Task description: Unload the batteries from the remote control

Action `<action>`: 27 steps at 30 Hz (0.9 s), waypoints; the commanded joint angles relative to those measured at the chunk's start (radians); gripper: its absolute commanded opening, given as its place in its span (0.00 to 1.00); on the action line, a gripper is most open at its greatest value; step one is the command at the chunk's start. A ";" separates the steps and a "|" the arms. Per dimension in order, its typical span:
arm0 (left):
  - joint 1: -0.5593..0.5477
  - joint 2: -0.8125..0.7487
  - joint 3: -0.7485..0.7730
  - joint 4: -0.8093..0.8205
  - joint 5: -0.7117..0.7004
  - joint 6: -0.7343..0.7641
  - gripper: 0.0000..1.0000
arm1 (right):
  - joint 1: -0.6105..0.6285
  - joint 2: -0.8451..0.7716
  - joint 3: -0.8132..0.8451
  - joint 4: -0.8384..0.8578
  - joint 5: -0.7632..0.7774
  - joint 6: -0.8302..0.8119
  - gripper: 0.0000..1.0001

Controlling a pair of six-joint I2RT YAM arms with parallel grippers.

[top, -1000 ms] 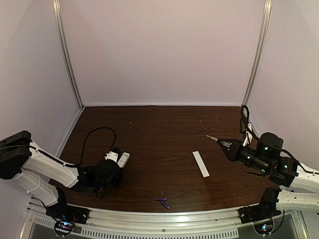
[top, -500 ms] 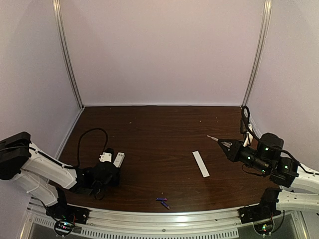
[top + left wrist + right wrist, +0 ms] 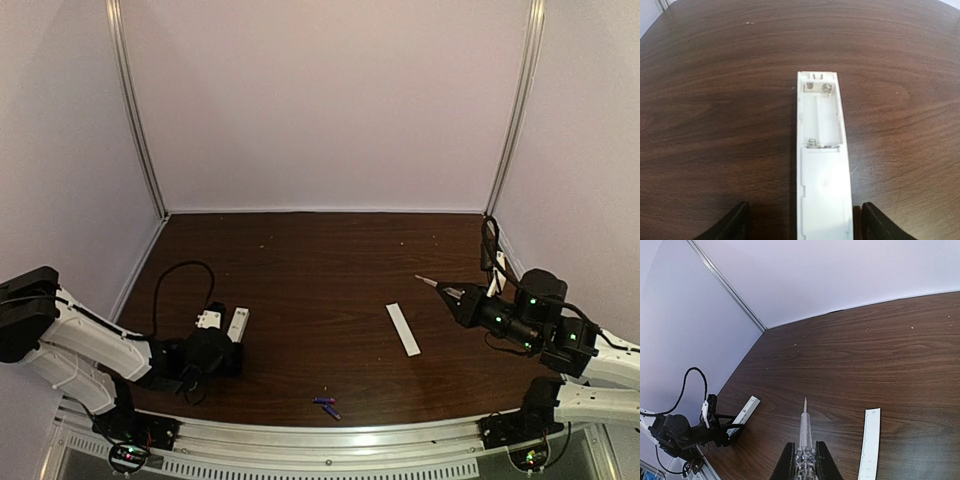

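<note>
Lying between parted left jaws, remote control [image 3: 822, 165]

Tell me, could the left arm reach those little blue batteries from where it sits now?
Probably yes. The batteries lie bare on the table near its front edge with nothing around them. The left tool is open, though it straddles the remote.

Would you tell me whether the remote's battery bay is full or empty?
Empty: in the left wrist view the remote control shows an uncovered bay with bare contacts; both batteries lie on the table.
</note>
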 commanded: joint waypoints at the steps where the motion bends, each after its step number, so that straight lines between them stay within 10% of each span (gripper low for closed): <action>1: 0.006 -0.052 0.017 -0.109 -0.003 0.028 0.83 | 0.006 -0.015 -0.012 0.001 0.013 -0.014 0.00; 27: -0.041 -0.358 0.185 -0.065 0.166 0.579 0.90 | 0.006 0.033 -0.022 0.085 -0.089 0.008 0.00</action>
